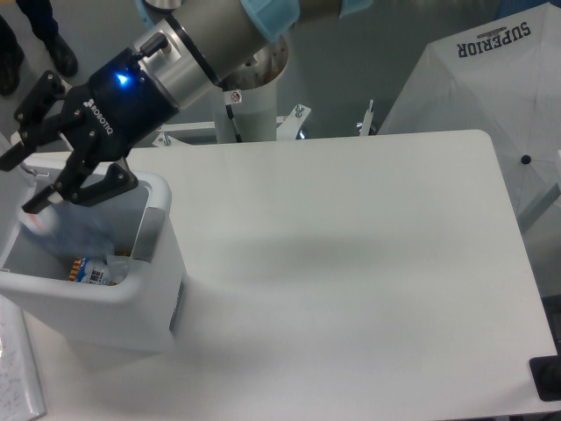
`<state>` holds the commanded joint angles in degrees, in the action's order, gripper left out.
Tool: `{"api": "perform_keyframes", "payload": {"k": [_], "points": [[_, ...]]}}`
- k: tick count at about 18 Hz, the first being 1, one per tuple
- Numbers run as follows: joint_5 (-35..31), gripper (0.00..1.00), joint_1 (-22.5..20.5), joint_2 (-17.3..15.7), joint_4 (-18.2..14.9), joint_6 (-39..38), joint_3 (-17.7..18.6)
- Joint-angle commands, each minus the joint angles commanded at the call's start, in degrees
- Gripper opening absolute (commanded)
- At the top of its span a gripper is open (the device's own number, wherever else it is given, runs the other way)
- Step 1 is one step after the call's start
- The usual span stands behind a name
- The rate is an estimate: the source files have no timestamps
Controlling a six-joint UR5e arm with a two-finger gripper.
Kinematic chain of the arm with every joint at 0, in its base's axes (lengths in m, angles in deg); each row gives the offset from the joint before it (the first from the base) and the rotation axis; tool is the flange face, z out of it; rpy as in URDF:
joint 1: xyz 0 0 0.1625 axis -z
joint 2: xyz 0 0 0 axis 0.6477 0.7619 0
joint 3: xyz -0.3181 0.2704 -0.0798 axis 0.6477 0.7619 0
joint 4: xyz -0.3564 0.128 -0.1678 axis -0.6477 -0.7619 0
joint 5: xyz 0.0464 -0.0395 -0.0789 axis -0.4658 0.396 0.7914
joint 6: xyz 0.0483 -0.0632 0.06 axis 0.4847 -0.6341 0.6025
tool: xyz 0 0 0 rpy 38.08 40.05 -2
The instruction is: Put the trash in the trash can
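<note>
One blurred bottle [74, 230] drops below the spread gripper [19, 180] into the trash can [153, 294].

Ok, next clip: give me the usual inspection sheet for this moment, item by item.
Surface: white table, bare where it shows; the arm's shadow falls near its middle.
Job's things: white trash can at the table's left end, open on top. A blurred clear bottle is inside its opening, apparently falling. A small printed packet lies at the bottom. No wrapper can be made out.
Clutter: nothing seen on the table.
Grippers: gripper over the can's left side, fingers spread, holding nothing.
Cables: nothing seen.
Surroundings: white cover printed SUPERIOR at upper right; a person's shoes at upper left; a paper sheet at lower left.
</note>
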<state>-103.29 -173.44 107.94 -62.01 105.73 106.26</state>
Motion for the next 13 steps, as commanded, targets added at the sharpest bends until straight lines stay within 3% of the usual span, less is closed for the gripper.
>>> {"api": "perform_keyframes", "payload": {"k": [3, 6, 13], "points": [[-0.1, 0.99, 0.0, -0.4, 0.0, 1.3, 1.3], [-0.1, 1.00, -0.8, -0.2, 0.0, 1.3, 0.5], [-0.3, 1.00, -10.1, -0.2, -0.1, 1.5, -0.8]]}}
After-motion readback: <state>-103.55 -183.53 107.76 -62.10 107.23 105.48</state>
